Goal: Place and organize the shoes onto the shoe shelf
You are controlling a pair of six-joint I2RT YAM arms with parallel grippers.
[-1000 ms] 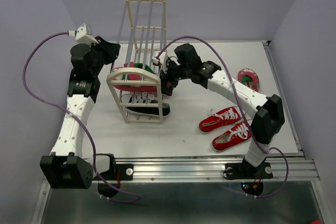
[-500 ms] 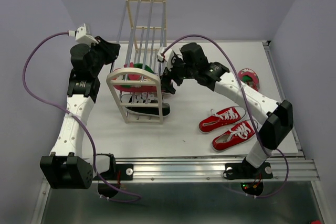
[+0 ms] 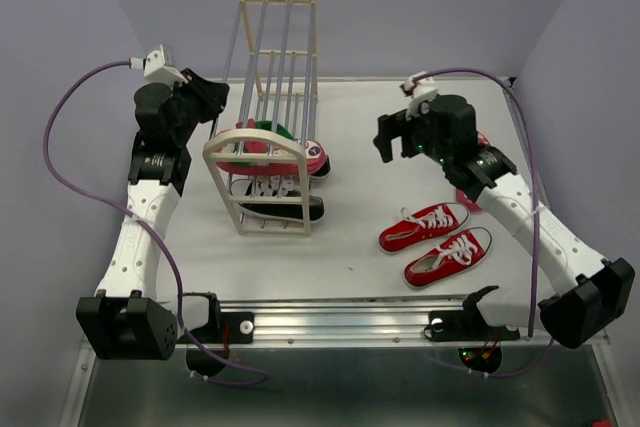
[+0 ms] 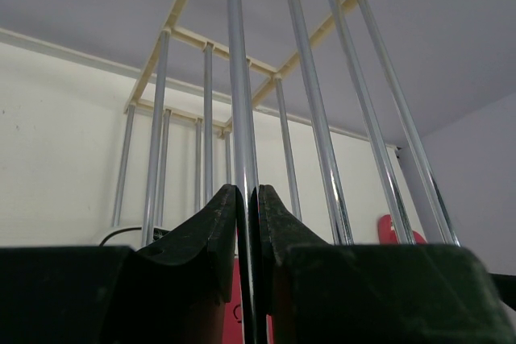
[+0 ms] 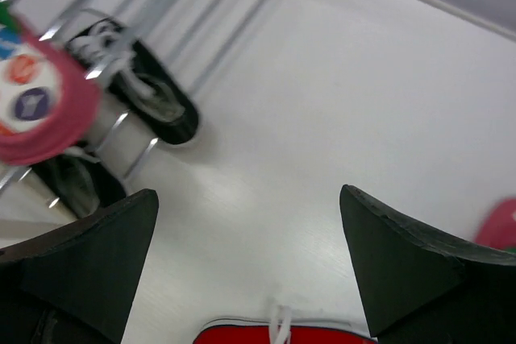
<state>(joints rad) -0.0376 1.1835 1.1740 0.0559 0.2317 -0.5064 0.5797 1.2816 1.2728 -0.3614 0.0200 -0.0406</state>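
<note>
While the top view takes in the whole table [image 3: 350, 247], the shoe shelf [image 3: 256, 187] stands left of centre, its silver rods running from the near cream end frame to the far one. 2 black sneakers [image 3: 278, 203] lie low inside it, and a pink flip-flop [image 3: 262, 146] with a green strap rests on the rods above them. The left gripper [image 3: 216, 105] is against the shelf's left side. The right gripper [image 3: 392, 139] hangs over bare table, well apart from the shelf. 2 red sneakers [image 3: 425, 227] lie side by side on the table near the right arm.

In the left wrist view, the left gripper [image 4: 246, 199] has its fingers pressed together on 1 silver rod [image 4: 240, 78].

In the right wrist view, the right gripper [image 5: 247, 195] has its fingers spread wide with nothing between them. Beyond them lie the black sneakers [image 5: 153, 94] under the rods, the pink flip-flop [image 5: 40, 106] at the left edge, a red sneaker [image 5: 274, 334] at the bottom, and a second flip-flop [image 5: 496, 227] at the right edge.
</note>
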